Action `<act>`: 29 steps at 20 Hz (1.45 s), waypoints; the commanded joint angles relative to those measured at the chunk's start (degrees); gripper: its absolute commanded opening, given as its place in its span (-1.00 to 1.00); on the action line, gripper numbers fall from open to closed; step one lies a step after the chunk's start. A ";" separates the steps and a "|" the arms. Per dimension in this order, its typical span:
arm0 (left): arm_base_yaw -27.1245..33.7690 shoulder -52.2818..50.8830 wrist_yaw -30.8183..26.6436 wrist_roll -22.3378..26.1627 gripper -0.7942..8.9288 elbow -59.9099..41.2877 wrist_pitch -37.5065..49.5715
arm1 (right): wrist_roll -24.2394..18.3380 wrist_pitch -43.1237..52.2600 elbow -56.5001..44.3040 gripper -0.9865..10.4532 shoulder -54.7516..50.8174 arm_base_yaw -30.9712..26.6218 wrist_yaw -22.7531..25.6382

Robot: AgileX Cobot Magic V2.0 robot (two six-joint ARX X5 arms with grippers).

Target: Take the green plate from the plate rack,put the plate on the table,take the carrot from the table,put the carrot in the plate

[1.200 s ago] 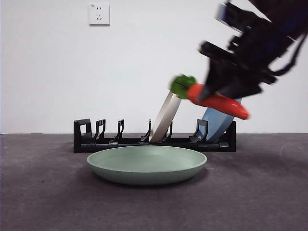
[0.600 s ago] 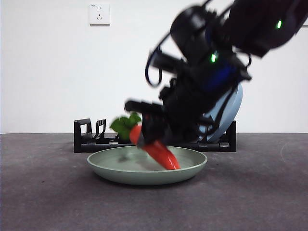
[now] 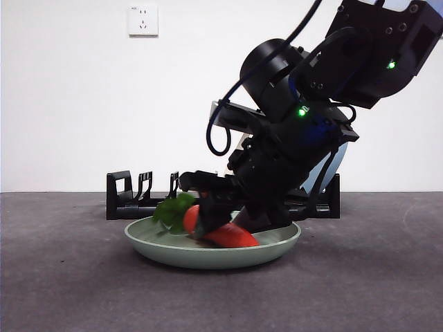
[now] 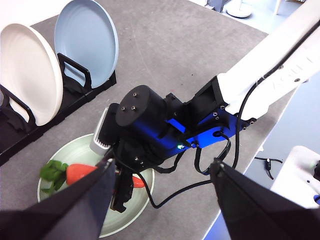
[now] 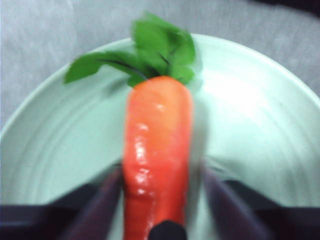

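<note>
Front view shows the carrot (image 3: 220,234) lying low inside the green plate (image 3: 208,254) on the table (image 3: 69,290), its leaves toward the rim. The right gripper (image 3: 211,221) straddles it; its blurred jaws look slightly apart from the carrot's sides, and contact cannot be made out. That arm hides much of the plate rack (image 3: 131,200). The left gripper (image 4: 162,210) hangs spread, well above.

I count three plates: green plate (image 3: 208,252), white plate (image 4: 27,75), blue plate (image 4: 90,40); one carrot (image 5: 157,150); one plate rack (image 3: 138,200); two grippers.
</note>
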 commanded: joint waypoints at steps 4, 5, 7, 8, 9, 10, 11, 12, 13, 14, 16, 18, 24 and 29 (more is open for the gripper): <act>-0.17 -0.02 -0.11 -0.37 -0.18 -0.37 -0.96 | 0.33 -2.91 -0.15 0.20 -7.54 0.09 0.04; -0.17 -0.02 -0.13 -0.37 -0.18 -0.37 -0.98 | 0.33 -5.51 -0.15 0.20 -10.82 0.09 0.04; -0.17 -0.02 -0.15 -0.35 -0.18 -0.37 -1.07 | 0.31 -13.64 -0.15 0.20 -18.60 0.09 -0.02; -0.17 -0.02 -0.15 -0.33 -0.18 -0.37 -1.29 | 0.28 -18.78 -0.15 0.20 -22.86 0.09 -0.07; -0.17 -0.02 -0.15 -0.20 -0.18 -0.37 -1.68 | 0.28 -24.24 -0.15 0.20 -27.30 0.09 -0.13; -0.17 -0.02 -0.17 -0.13 -0.18 -0.37 -1.99 | 0.31 -29.22 -0.15 0.20 -31.28 0.09 -0.13; -0.17 -0.02 -0.17 -0.13 -0.18 -0.37 -2.29 | 0.31 -35.17 -0.15 0.20 -36.09 0.09 -0.22; -0.17 -0.02 -0.17 -0.13 -0.18 -0.37 -2.54 | 0.31 -40.26 -0.15 0.20 -40.39 0.09 -1.31; -0.17 -0.02 -0.17 -0.13 -0.18 -0.37 -2.67 | 0.35 -44.89 -0.15 0.19 -44.46 0.09 -2.43; -0.17 -0.02 -0.15 -0.13 -0.18 -0.37 -2.75 | 0.33 -49.09 -0.15 0.19 -48.33 0.09 -3.58; -0.17 -0.02 -0.07 -0.13 -0.18 -0.37 -3.30 | 0.33 -56.11 -0.15 0.14 -55.08 0.09 -6.67; -0.17 -0.02 0.00 -0.15 -0.18 -0.37 -4.85 | 0.39 -62.18 -0.15 0.14 -60.67 0.09 -9.09; -0.17 -0.02 1.29 -0.22 -0.20 -0.37 -9.94 | 0.37 -72.87 -0.15 0.12 -68.24 0.09 -9.07; -0.17 -0.02 3.21 -0.42 -0.69 -0.37 -10.95 | 0.39 -73.44 -0.15 -0.38 -68.43 0.09 -9.09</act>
